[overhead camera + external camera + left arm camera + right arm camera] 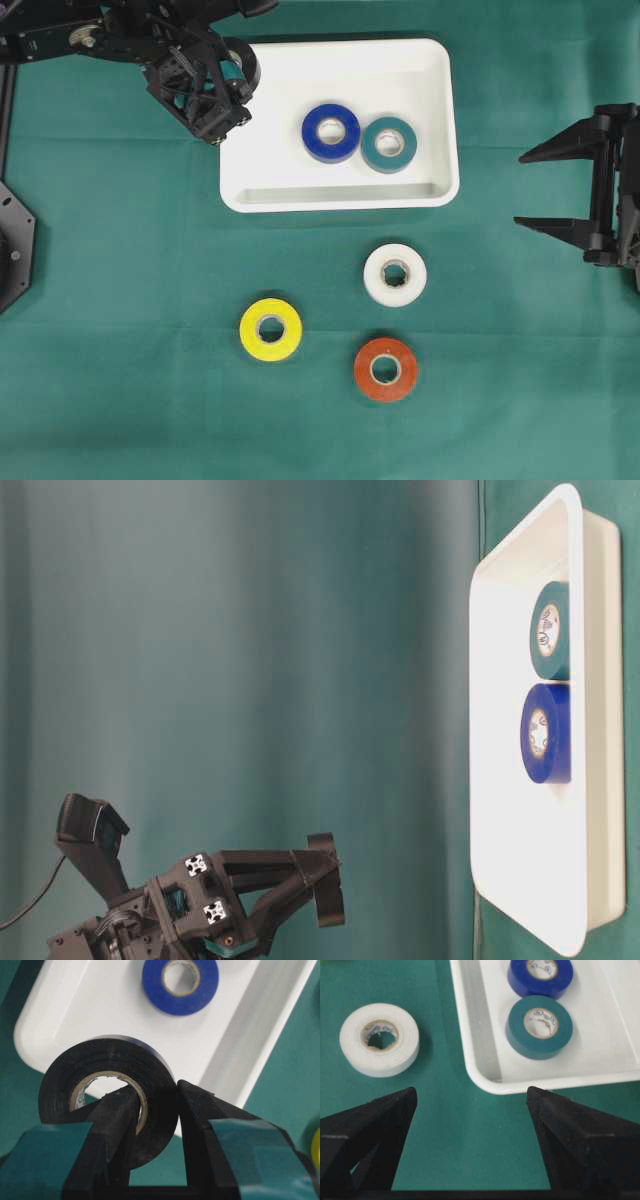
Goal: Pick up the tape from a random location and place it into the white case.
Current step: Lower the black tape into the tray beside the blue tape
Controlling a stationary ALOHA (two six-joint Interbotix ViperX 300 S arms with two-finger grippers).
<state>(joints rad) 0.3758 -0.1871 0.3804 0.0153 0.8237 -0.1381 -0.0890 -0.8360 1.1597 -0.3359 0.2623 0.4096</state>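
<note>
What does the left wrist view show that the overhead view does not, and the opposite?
Only the left wrist view shows the black tape roll clearly, pinched through its wall by the left end effector. Only the overhead view shows the white roll, orange roll, the whole yellow and teal rolls and the open right end effector. Both show the white case and the blue roll inside it.
</note>
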